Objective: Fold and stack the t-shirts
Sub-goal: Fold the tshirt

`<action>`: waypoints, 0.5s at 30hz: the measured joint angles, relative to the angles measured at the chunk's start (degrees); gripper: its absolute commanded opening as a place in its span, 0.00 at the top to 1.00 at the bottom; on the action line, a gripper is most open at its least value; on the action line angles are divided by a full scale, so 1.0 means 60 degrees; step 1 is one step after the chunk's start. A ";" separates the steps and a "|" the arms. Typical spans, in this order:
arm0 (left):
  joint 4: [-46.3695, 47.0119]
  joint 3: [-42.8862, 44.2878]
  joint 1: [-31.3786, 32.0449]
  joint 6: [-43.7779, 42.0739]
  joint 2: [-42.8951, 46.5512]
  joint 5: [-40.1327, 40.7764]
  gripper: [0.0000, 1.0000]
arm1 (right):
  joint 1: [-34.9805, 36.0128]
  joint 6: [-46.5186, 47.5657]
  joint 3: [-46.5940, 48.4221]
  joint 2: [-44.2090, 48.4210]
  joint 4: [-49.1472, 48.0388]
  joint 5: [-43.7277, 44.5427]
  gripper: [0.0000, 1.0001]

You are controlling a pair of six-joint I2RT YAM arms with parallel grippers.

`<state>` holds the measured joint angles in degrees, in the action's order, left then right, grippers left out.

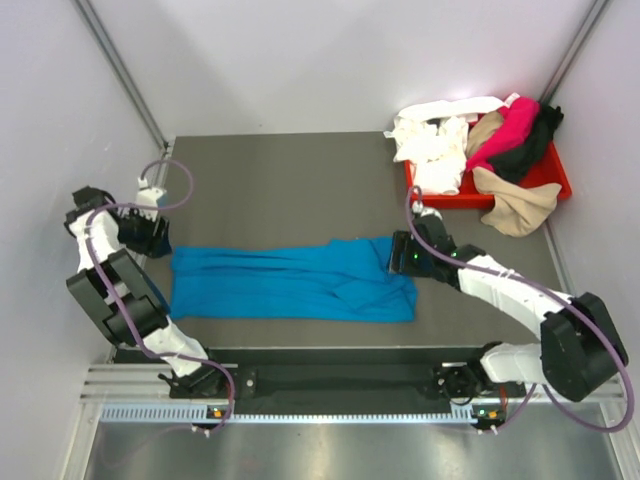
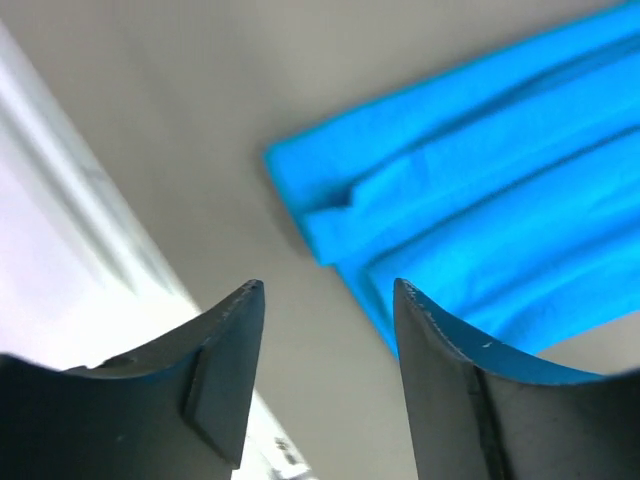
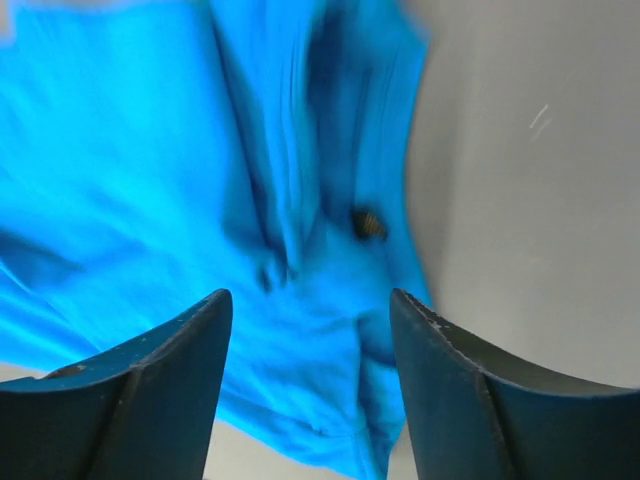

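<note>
Both pincers gape empty: the left pincer (image 2: 328, 290) hangs just off one end of the blue shirt (image 1: 290, 282), the right pincer (image 3: 310, 295) over its opposite, bunched end. That shirt lies in a long folded strip on the table (image 1: 280, 180). Biting only the top layer could drag the fold apart, I reckon.

Left hand (image 2: 328, 290) spread wide, right hand (image 3: 310, 300) spread wide

Left arm (image 1: 125, 310): black joint housings, white link shells, looped purple cable (image 1: 92, 255). Right arm (image 1: 500, 285): same black-and-white build, purple cable, green light (image 1: 414, 262) at wrist. Fingers (image 2: 225, 370), both arms: dark grey, curved, tapering, scuffed edges. Bases (image 1: 195, 380): black, blocky.
</note>
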<state>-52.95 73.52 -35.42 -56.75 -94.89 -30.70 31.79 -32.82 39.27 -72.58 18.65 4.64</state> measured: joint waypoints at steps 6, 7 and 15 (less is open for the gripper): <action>0.1902 -0.0036 0.0652 0.1967 -0.0229 0.0889 0.30 | -0.1140 0.0761 0.1552 -0.1275 -0.0492 -0.0127 0.35; 0.2098 -0.0113 0.0885 0.2102 -0.0288 0.1009 0.30 | -0.1257 0.0852 0.1752 -0.1621 -0.0616 -0.0175 0.37; 0.3632 -0.0659 0.1840 0.3198 -0.1778 0.2386 0.35 | -0.1588 0.1413 0.2696 -0.4244 -0.1206 -0.1024 0.76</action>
<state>-31.16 69.56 -24.38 -37.56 -105.56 -16.38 22.26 -24.34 55.44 -98.04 11.42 -1.50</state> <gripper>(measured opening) 0.697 0.401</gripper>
